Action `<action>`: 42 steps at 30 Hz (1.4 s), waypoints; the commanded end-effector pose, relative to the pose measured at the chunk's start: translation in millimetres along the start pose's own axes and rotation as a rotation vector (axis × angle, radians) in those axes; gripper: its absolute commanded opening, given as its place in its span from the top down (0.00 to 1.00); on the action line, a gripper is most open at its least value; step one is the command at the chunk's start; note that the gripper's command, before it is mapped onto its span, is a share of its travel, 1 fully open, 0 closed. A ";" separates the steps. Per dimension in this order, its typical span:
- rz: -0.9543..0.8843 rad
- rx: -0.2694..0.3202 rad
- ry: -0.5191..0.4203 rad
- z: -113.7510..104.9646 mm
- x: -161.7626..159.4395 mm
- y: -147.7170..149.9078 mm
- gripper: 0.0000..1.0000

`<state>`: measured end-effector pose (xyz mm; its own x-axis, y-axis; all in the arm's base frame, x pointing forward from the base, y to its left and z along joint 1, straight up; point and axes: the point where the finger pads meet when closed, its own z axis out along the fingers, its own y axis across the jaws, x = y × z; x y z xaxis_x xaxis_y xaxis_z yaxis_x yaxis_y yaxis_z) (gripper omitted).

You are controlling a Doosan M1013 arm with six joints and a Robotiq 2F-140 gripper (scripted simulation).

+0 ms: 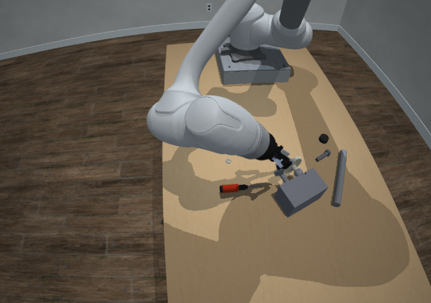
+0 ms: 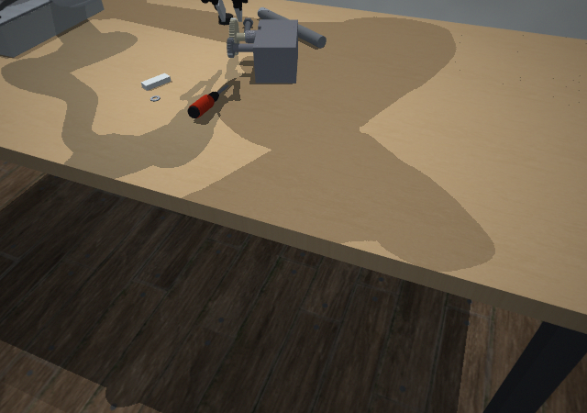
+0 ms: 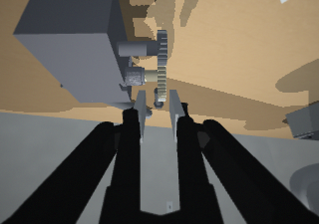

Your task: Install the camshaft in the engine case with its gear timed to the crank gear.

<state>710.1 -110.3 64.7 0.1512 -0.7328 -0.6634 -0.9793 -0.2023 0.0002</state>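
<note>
The grey engine case [image 1: 301,191] stands upright on the table; it also shows in the exterior view [image 2: 275,50] and the wrist view [image 3: 70,45]. The cream camshaft with its big gear [image 3: 161,60] sits at the case's front face, shaft running into the case [image 2: 232,36]. A grey stub shaft [image 3: 135,48] lies beside it. I cannot make out the timing marks. My gripper [image 3: 158,101] [image 2: 229,19] is just behind the gear's rim, fingers slightly apart, with a gap on each side of the gear, touching nothing.
A red-handled screwdriver [image 1: 233,187] lies left of the case. A grey rod [image 1: 339,178], a bolt [image 1: 322,155] and a black cap [image 1: 323,138] lie on its other side. A washer [image 2: 158,97] and a small white block [image 2: 156,81] lie further left. The robot base [image 1: 252,63] is far back.
</note>
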 end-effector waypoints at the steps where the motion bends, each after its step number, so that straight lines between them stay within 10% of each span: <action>1: 0.003 -0.004 0.007 -12.6 -6.5 2.0 0.81; 42: 0.003 -0.004 0.007 -40.3 -31.2 2.0 0.81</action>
<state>710.4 -110.5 112.6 0.1520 -0.7327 -0.6633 -0.9792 -0.2027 -0.0005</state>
